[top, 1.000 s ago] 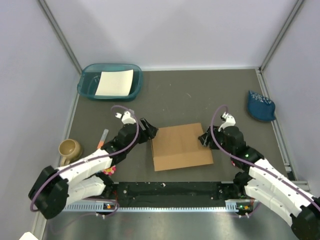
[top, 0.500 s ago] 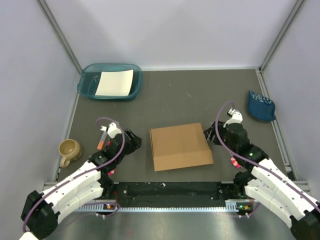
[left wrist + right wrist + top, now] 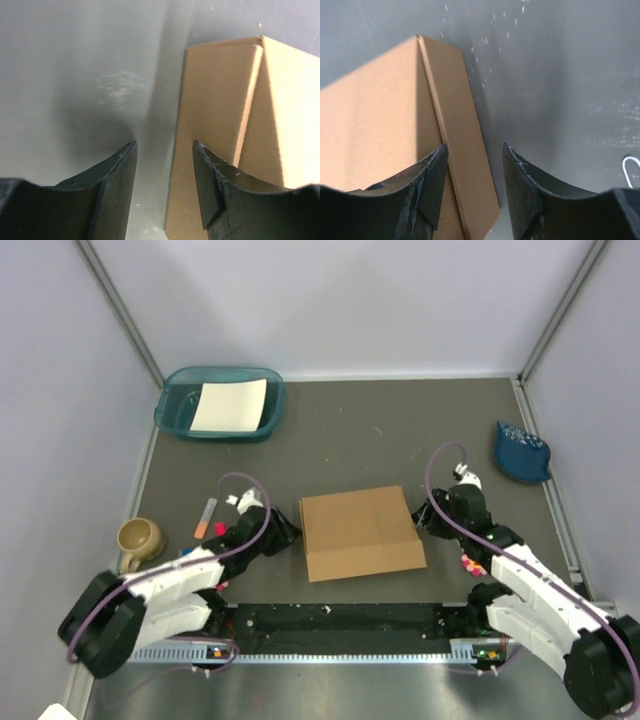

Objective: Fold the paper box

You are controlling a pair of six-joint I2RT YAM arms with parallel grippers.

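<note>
The paper box [image 3: 360, 533] is closed brown cardboard, lying flat on the grey table between my arms. My left gripper [image 3: 287, 533] is open and empty just off the box's left side. In the left wrist view the box's left wall [image 3: 215, 115] shows beyond the gap between the fingers. My right gripper [image 3: 424, 517] is open and empty at the box's right edge. In the right wrist view the box's right wall [image 3: 457, 140] runs up between the fingers and to the left. Neither gripper holds the box.
A teal tray [image 3: 176, 416] with a white paper sheet [image 3: 230, 405] stands at the back left. A tan mug [image 3: 138, 539] and a small tube [image 3: 206, 517] lie at the left. A blue cloth item [image 3: 520, 450] sits at the right. A black rail [image 3: 340, 620] runs along the near edge.
My left gripper drew back to the left, then came back to the box's left side. My right gripper eased slightly away from the box's right edge. The box has not moved.
</note>
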